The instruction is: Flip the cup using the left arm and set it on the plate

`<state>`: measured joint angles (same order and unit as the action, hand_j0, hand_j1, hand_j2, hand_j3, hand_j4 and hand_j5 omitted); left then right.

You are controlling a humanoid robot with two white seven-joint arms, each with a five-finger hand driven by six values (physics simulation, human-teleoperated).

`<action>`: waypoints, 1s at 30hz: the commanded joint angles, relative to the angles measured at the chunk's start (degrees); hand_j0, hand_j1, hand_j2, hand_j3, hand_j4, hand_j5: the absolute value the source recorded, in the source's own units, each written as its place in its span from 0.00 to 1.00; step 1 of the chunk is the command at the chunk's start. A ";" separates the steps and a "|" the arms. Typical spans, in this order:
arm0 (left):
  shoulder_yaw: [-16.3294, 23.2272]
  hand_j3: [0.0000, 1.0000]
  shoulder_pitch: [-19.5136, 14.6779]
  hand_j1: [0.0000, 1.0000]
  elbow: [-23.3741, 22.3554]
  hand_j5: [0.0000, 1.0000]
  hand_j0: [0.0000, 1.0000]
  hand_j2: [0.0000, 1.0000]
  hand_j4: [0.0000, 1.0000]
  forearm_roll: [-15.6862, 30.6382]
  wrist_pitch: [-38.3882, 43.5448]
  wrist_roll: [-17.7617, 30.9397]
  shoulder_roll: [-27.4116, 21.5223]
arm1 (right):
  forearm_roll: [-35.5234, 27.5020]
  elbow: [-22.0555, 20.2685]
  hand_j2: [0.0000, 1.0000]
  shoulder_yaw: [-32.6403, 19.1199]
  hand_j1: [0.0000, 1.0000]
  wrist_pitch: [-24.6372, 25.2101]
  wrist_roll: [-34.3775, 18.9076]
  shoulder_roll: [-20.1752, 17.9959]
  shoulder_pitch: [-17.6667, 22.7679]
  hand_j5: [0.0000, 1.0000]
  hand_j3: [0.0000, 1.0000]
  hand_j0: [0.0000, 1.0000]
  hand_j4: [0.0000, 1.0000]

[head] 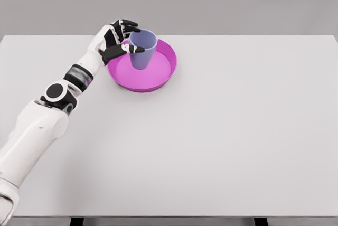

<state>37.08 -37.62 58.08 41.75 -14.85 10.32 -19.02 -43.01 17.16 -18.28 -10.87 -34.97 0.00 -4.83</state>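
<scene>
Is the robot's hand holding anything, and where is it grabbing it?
Yes. The left hand holds the blue cup near its rim, fingers wrapped around the upper wall. The cup stands upright, opening up, over the pink plate.

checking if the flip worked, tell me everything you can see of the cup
The cup is a plain blue-grey tumbler with no handle, smooth and matte like plastic, wider at the rim than at the base. It stands upright, mouth up, with its base inside the pink plate, towards the plate's rear left. The left hand is wrapped around its upper left side, thumb across the front near the rim and fingers behind it. Whether the base fully rests on the plate cannot be told. Nothing else touches it.
</scene>
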 commanded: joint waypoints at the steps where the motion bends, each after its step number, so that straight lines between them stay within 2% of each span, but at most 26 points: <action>1: 0.01 0.49 0.00 0.49 -0.68 0.49 0.49 0.49 0.49 0.08 0.00 -0.03 0.39 | 0.03 0.06 1.00 0.00 1.00 -0.03 -0.03 0.00 0.00 1.00 1.00 1.00 1.00; 8: 0.36 0.50 0.00 0.50 -1.74 0.50 0.50 0.50 0.50 -1.41 0.09 -0.03 1.44 | 0.03 -0.03 1.00 0.00 1.00 -0.03 -0.03 0.00 0.00 1.00 1.00 1.00 1.00; 12: 0.36 0.62 0.00 0.62 -1.74 0.62 0.62 0.62 0.62 -1.41 0.00 -0.03 1.44 | 0.03 0.06 1.00 0.00 1.00 -0.03 -0.03 0.00 0.00 1.00 1.00 1.00 1.00; 14: 0.36 0.64 0.00 0.64 -1.74 0.64 0.64 0.64 0.64 -1.41 0.00 -0.03 1.44 | 0.03 -0.03 1.00 0.00 1.00 -0.03 -0.03 0.00 0.00 1.00 1.00 1.00 1.00; 30: 0.36 0.74 0.00 0.74 -1.56 0.74 0.74 0.74 0.74 -1.41 0.00 0.06 1.18 | 0.03 -0.03 1.00 0.00 1.00 -0.03 -0.03 0.00 0.00 1.00 1.00 1.00 1.00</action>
<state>37.48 -37.62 56.42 40.25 -14.86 10.36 -17.74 -43.01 17.15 -18.28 -10.87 -34.97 0.00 -4.83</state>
